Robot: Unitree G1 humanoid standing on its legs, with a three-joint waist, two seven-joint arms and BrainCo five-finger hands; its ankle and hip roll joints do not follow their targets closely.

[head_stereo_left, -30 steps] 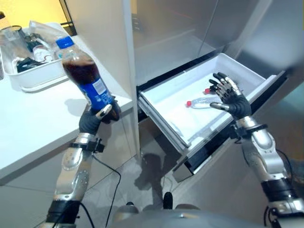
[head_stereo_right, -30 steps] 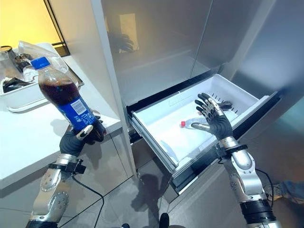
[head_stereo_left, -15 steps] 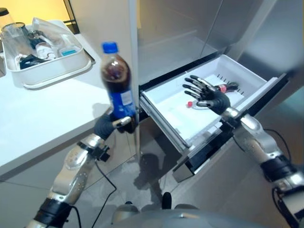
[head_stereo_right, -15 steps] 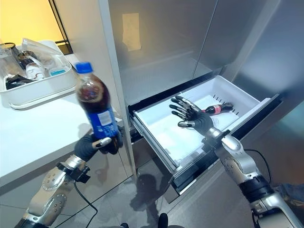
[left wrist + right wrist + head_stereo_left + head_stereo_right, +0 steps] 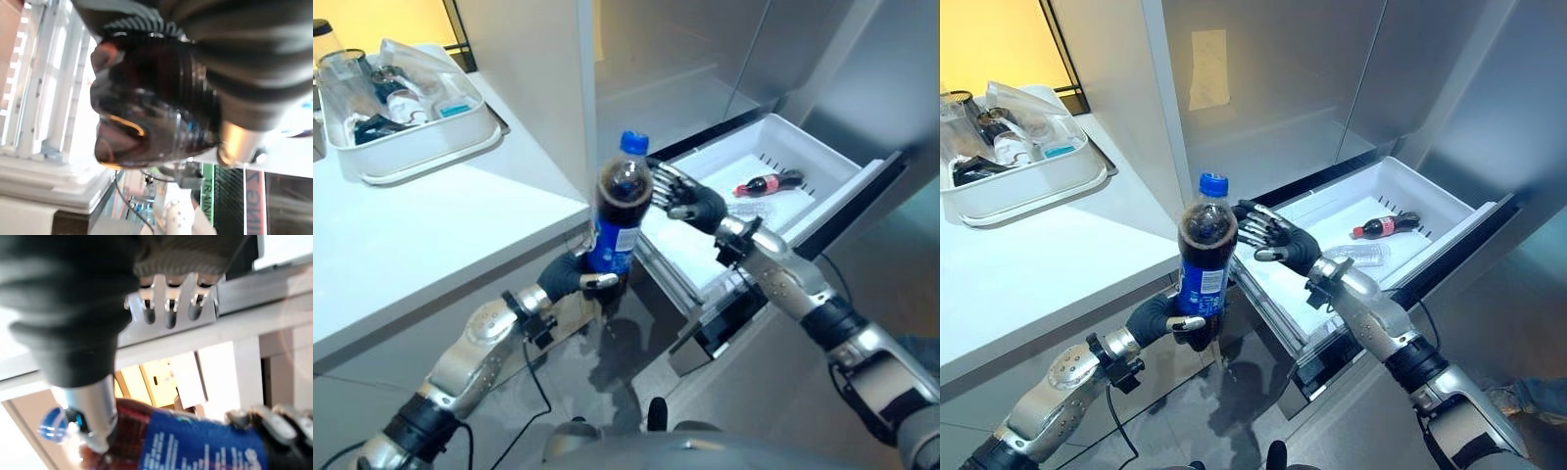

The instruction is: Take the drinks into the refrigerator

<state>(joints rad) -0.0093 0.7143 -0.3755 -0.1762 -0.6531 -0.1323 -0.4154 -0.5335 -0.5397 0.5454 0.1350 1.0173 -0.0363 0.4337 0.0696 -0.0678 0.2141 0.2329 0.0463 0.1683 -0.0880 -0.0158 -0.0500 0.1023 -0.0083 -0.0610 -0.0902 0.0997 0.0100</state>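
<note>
A white countertop is seen at left, with a white rectangular plastic tub of clutter set at its far end against a yellow-lit wall. A tall brushed-steel cabinet front is seen behind, a pale reflection showing on it. Grey tiled floor is seen below.

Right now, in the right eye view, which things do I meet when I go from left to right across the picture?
White tray of items on the counter → cola bottle held in the left hand → right hand open → small red-capped bottle lying in the drawer.
</note>
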